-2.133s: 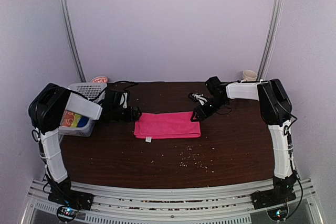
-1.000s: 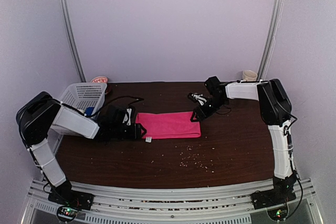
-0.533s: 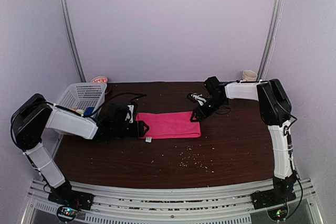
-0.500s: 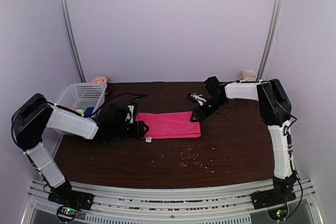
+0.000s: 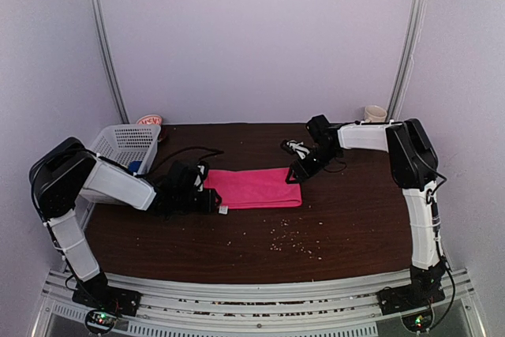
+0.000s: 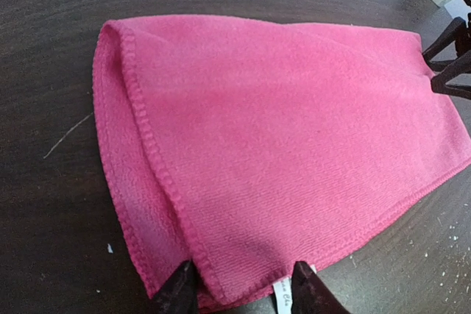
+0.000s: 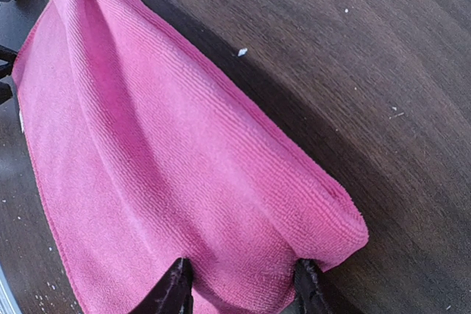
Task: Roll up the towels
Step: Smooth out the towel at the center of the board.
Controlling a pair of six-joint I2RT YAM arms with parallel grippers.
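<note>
A flat, folded bright pink cloth towel (image 5: 252,187) lies mid-frame on the dark wooden table (image 5: 260,250). Left gripper (image 6: 239,288) straddles its left end, right gripper (image 7: 239,284) its right; whether either pinches, I can't tell.

White tag (image 6: 282,293) on pink towel (image 6: 294,145): print illegible

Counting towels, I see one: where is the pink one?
The pink towel lies flat mid-table in the top view, between the left gripper and right gripper.
</note>
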